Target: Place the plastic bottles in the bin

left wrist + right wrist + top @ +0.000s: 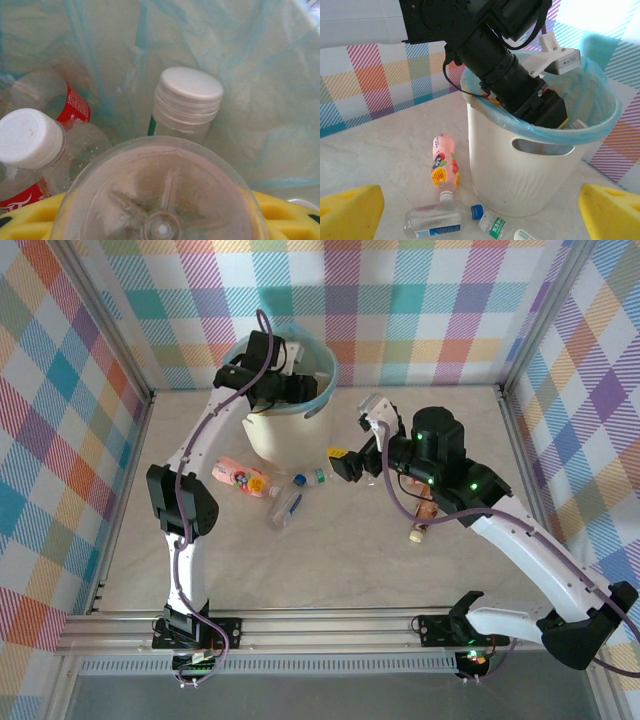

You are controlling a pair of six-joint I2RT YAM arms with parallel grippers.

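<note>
The bin [283,437] is cream-white with a teal bag over its rim. My left gripper [290,390] reaches down into it, opening around a clear plastic bottle [160,195] whose base faces the wrist camera between the yellow fingers [285,215]. Below it in the bin lie a white-capped bottle [189,100] and two red-labelled ones [30,140]. On the table by the bin [510,175] lie a pink bottle [444,160], a clear blue-capped bottle [432,222] and a green-labelled bottle [495,227]. My right gripper [345,462] stands open to the right of the bin, empty.
Another small bottle [424,516] lies under the right forearm. The pink bottle [243,478] and clear bottle [287,508] lie in front of the bin, between the two arms. Checked walls close in the back and both sides.
</note>
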